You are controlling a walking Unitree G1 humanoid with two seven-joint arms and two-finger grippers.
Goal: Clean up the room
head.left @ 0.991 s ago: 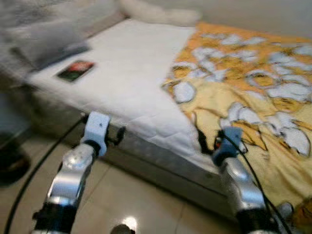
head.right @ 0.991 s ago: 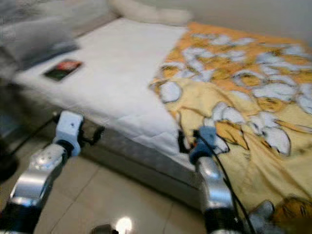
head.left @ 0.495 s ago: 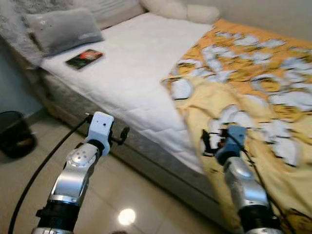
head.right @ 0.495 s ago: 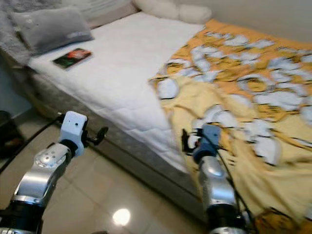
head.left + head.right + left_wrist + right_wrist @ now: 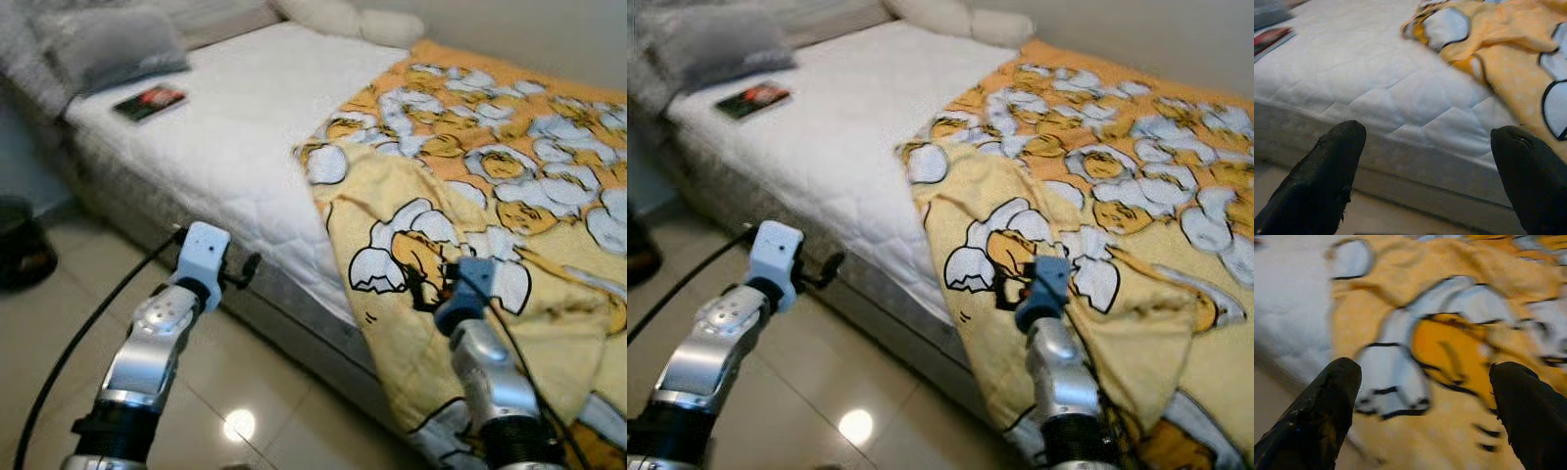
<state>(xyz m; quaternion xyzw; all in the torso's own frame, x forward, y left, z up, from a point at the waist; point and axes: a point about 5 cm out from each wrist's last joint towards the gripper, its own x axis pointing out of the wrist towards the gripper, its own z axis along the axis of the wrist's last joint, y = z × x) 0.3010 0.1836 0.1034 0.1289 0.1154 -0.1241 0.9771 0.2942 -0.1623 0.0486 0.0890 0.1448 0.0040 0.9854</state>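
Yellow cartoon blanket point(image 5: 470, 186) rumpled across the bed's 3 o'clock half, one edge draped over the mattress point(image 5: 245, 127) side toward the tiled floor point(image 5: 59, 333). Right gripper point(image 5: 1425, 396) spread wide, empty, just before that draped edge. Left gripper point(image 5: 1425, 161) likewise parted (nothing held), facing bare mattress. At 10 o'clock: book point(image 5: 149, 101), grey pillow point(image 5: 103, 44).

Bed: white quilted mattress point(image 5: 235, 137), bare on the left half
Blanket: yellow cartoon-print blanket point(image 5: 490, 225), draped over the bed's edge
Book: book point(image 5: 149, 102) near grey pillow point(image 5: 108, 44)
Left gripper point(image 5: 245, 269): raised over tiled floor point(image 5: 59, 323)
Right gripper point(image 5: 428, 290): in front of blanket
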